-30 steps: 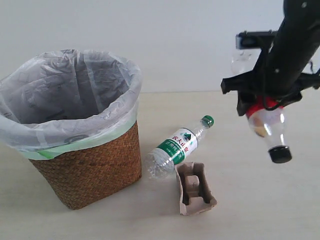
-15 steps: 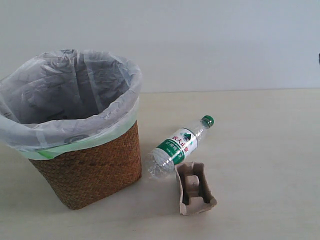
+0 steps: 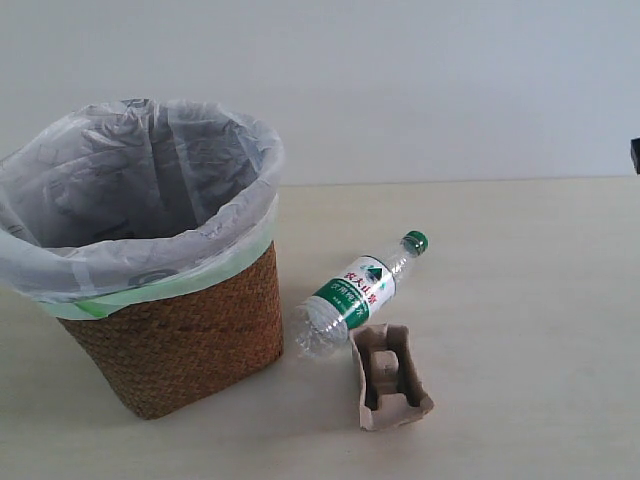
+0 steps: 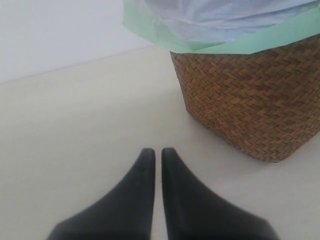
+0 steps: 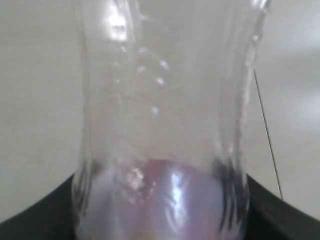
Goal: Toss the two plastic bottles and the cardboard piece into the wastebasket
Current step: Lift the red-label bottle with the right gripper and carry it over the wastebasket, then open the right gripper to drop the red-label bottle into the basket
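The wastebasket stands on the left of the table, lined with a white bag. Beside it the green-label bottle lies on its side, green cap pointing away from the basket. The cardboard piece rests just in front of that bottle, touching its base end. The red-label bottle fills the right wrist view, with my right gripper shut on it; its black cap is hidden. My left gripper is shut and empty, low over the table beside the wastebasket.
A plain white wall runs behind the pale table. Only a dark sliver of the right arm shows at the exterior view's right edge. The left arm is outside that view.
The right arm, with the red-label bottle hanging from it, has left the exterior view to the right. The green-label bottle, the cardboard piece and the wastebasket have not moved.
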`<act>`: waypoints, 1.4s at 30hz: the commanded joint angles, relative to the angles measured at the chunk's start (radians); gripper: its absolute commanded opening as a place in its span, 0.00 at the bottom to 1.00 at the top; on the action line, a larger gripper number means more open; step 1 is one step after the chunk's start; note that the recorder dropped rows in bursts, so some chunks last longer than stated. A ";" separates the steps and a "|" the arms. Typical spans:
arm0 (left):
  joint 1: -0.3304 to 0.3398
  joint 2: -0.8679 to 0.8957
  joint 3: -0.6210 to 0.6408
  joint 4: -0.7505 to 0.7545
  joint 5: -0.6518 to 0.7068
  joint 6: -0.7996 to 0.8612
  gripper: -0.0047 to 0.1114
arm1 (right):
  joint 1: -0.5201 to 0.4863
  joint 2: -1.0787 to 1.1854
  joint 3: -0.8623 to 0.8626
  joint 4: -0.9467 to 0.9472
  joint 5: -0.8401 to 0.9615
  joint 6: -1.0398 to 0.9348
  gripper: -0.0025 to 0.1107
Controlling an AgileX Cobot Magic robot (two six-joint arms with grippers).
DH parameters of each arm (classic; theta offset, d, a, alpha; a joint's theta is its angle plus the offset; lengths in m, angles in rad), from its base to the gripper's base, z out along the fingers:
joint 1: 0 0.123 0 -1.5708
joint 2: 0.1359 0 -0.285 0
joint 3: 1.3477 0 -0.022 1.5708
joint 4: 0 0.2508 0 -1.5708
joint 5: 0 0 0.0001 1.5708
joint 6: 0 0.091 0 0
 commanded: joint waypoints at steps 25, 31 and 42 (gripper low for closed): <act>0.003 -0.002 0.004 -0.008 -0.008 -0.009 0.07 | 0.493 0.339 -0.945 -0.012 0.029 -0.006 0.61; 0.003 -0.002 0.004 -0.008 -0.008 -0.009 0.07 | 0.421 0.290 -0.899 0.058 0.029 -0.021 0.61; 0.003 -0.002 0.004 -0.008 -0.008 -0.009 0.07 | 0.290 0.234 -0.561 0.259 0.029 -0.082 0.61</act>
